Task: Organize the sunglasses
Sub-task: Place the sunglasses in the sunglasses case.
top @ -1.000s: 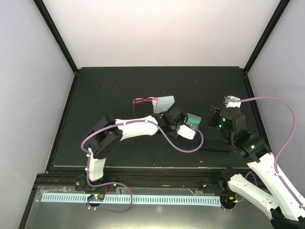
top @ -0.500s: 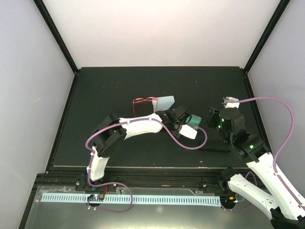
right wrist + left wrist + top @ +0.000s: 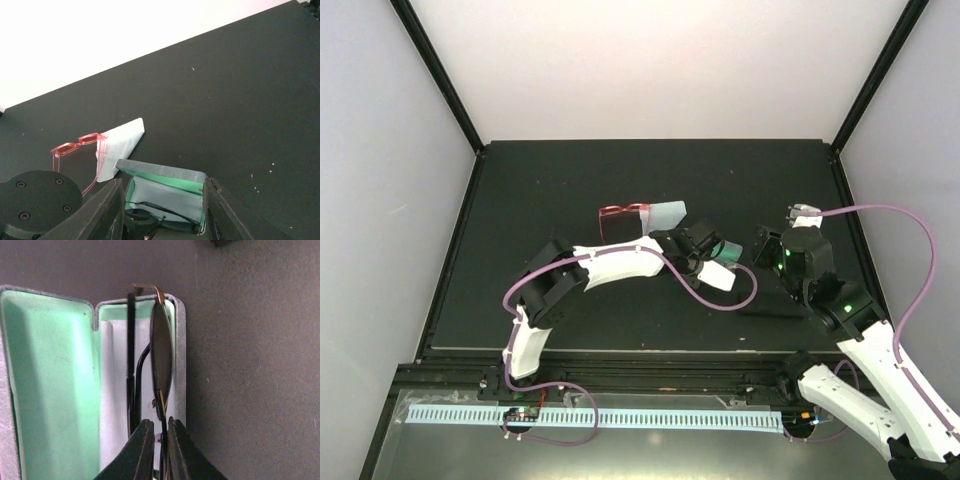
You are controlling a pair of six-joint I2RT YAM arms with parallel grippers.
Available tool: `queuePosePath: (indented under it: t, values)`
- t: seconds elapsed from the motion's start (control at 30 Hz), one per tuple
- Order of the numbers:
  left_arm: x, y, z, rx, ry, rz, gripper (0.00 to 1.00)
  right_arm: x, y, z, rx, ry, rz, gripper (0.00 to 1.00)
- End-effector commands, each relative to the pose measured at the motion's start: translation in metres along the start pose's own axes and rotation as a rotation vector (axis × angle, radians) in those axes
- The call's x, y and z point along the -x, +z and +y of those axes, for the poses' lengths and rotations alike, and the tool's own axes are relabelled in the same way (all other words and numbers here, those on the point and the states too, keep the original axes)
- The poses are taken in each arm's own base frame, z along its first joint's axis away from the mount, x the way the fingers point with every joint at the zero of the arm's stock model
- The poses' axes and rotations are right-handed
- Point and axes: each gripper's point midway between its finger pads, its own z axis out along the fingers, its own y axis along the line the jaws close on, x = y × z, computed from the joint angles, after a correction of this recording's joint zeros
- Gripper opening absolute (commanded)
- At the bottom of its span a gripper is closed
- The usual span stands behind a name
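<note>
Two pairs are on the table, one being handled. The black sunglasses [image 3: 161,355] are standing on edge, folded, in the shallower half of the open green-lined case [image 3: 50,370], with the far end of the frame reaching the case's rim. The left gripper [image 3: 160,424] is opening around the thin frame at its near end, fingers slightly apart and letting go of it.

Handling guess: light, thin, easily bent, with slick, scratch-prone lenses. Taking it by the frame rather than a lens face looks right, and squeezing hard is risking a bent arm.

The left arm [image 3: 610,262] is reaching forward and right across the table [image 3: 550,180], elbow bent, wrist angling down into the case. The right gripper [image 3: 162,184] is hovering high to the right of the case with fingers apart, clear of it.

The red sunglasses [image 3: 75,148] are lying apart to the left, touching a light blue cloth [image 3: 120,142].
</note>
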Motion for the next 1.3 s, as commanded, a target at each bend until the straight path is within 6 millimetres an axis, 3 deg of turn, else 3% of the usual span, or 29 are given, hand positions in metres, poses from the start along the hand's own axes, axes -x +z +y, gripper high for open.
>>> queuePosePath:
  t: [0.0,0.2,0.57,0.83,1.0,1.1,1.27]
  values:
    - [0.008,0.002,0.005,-0.034,-0.044,-0.025,0.09,-0.001,0.001,-0.002,-0.005,0.022,-0.004,0.45]
    - [0.004,0.004,0.015,-0.009,-0.076,-0.012,0.18,-0.002,0.001,-0.002,-0.001,0.025,0.002,0.45]
    - [0.007,-0.002,0.036,0.057,-0.079,-0.028,0.17,0.007,-0.007,-0.006,-0.016,0.049,-0.035,0.45]
    - [0.014,-0.009,0.060,0.107,-0.138,-0.051,0.26,0.009,-0.009,-0.010,-0.028,0.052,-0.045,0.45]
    - [0.013,-0.013,0.058,0.090,-0.167,-0.060,0.27,0.009,-0.009,-0.010,-0.031,0.053,-0.049,0.46]
    - [0.015,-0.024,0.059,0.084,-0.214,-0.106,0.26,0.008,-0.008,-0.009,-0.031,0.050,-0.046,0.46]
    - [0.022,-0.060,0.067,0.130,-0.361,-0.273,0.27,0.007,0.001,-0.003,-0.022,0.037,-0.027,0.47]
